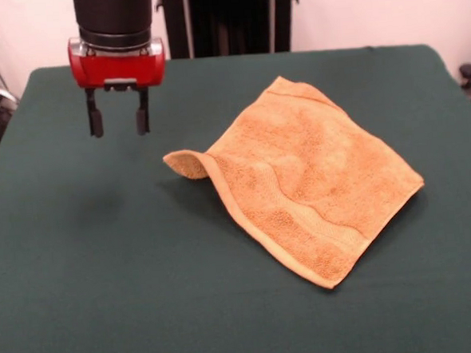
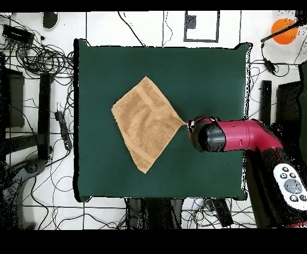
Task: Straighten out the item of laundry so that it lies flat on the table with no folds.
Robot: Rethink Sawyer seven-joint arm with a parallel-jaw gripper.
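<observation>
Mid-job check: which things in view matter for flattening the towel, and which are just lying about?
Part of the job:
- towel, one corner curled up off the table
- table
- tool, open, hanging clear of the towel

Just lying about:
- cables on the floor
- orange ball

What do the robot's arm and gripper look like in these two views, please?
In the front view the arm ends in a black cylinder above a glossy red collar with a small grey plate. Below it, the gripper has two short, straight black fingers. From overhead the arm is a rounded red link with a black end cap.
</observation>
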